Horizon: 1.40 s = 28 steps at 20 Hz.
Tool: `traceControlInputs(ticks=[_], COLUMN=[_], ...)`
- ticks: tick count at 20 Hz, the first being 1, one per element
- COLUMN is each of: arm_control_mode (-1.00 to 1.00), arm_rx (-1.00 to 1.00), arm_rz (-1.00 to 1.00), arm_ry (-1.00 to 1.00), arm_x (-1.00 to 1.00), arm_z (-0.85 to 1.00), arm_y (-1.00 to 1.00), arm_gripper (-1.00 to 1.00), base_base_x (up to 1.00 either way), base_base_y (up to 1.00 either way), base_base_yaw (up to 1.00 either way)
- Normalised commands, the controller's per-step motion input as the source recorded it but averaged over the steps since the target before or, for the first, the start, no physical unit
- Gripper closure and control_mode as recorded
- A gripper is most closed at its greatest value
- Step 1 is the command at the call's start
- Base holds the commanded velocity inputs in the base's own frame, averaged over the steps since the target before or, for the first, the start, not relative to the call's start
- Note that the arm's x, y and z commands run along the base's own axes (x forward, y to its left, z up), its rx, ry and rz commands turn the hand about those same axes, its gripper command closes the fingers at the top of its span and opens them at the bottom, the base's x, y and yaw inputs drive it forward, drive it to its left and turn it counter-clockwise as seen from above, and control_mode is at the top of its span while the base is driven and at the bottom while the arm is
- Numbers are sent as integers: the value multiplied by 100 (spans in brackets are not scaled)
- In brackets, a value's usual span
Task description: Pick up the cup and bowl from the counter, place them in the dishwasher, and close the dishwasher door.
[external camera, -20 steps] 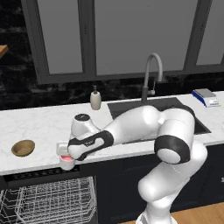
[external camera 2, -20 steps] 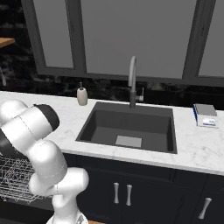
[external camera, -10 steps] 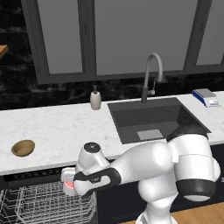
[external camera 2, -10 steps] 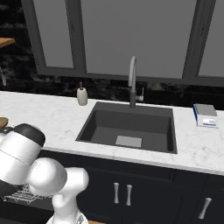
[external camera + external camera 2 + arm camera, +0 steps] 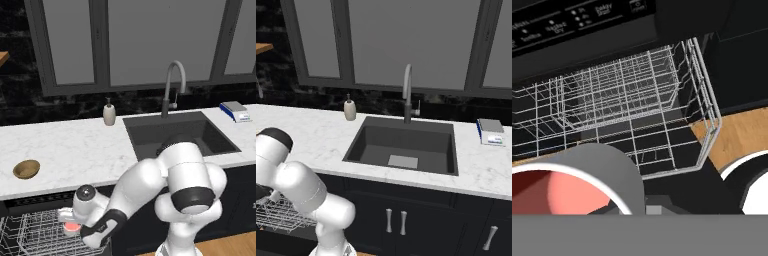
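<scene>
The gripper is clamped on the cup, holding it low above the white wire rack of the open dishwasher. Farther back, the bowl sits on the counter, well left of the sink.

Lighting: even, diffuse, rendered; no distinct source. Worktop bright white, shadows on it faint. Backsplash and lower cabinet fronts very dark, detail lost. Sink basin dim. Base views soft, slightly coarse. Hand view: wire rack sharp; near cup large, flat-shaded. No glare.
</scene>
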Motion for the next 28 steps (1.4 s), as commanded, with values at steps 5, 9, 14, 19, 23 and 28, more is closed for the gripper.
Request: traceControlInputs(ticks=[5, 9, 14, 19, 23, 28], arm_control_mode=[-100, -100, -100, -100, -100, -100], arm_rx=[-20, -23, -12, -1, 0, 0], arm_rz=[-7, 0, 0, 0, 0, 0], arm_ry=[5, 12, 3, 0, 0, 0], arm_x=[-15, -3, 0, 12, 14, 27], arm_z=[19, 15, -44, -5, -1, -45], arm_y=[59, 74, 38, 23, 30, 24], arm_gripper=[100, 100, 100, 100, 100, 100], base_base_x=[0, 0, 0, 0, 0, 0], base_base_y=[0, 0, 0, 0, 0, 0], base_base_yaw=[0, 0, 0, 0, 0, 0])
